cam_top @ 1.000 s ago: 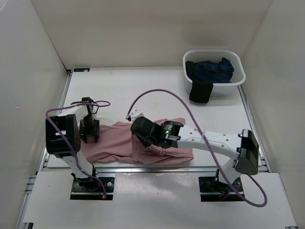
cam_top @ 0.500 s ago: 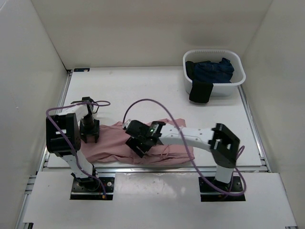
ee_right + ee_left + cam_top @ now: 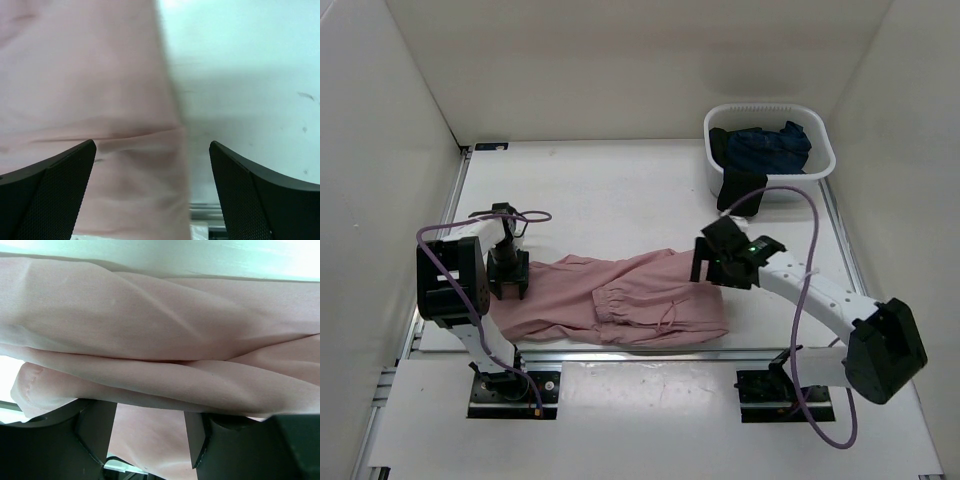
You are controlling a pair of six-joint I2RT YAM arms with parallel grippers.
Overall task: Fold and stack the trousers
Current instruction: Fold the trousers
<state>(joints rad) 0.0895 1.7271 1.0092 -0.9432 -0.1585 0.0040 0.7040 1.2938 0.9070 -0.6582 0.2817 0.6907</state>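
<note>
The dusty-pink trousers (image 3: 620,300) lie folded in a long strip along the table's near edge, gathered waist near the middle. My left gripper (image 3: 507,285) points down on their left end. In the left wrist view its jaws (image 3: 150,415) stand apart, with pink cloth (image 3: 160,340) lying between and over them. My right gripper (image 3: 705,262) hovers at the strip's right end, open and holding nothing. In the right wrist view its gap (image 3: 152,145) spans the edge of the trousers (image 3: 90,75) and bare white table (image 3: 240,75).
A white basket (image 3: 820,160) stands at the back right, holding a dark blue garment (image 3: 765,148), with a black cloth (image 3: 742,190) draped over its front rim. White walls enclose the table. The metal rail (image 3: 620,352) runs just in front of the trousers.
My right gripper opened and let go of the trousers near their middle, then swung right to their right end. The cloth now lies flat. The left arm has not moved.
</note>
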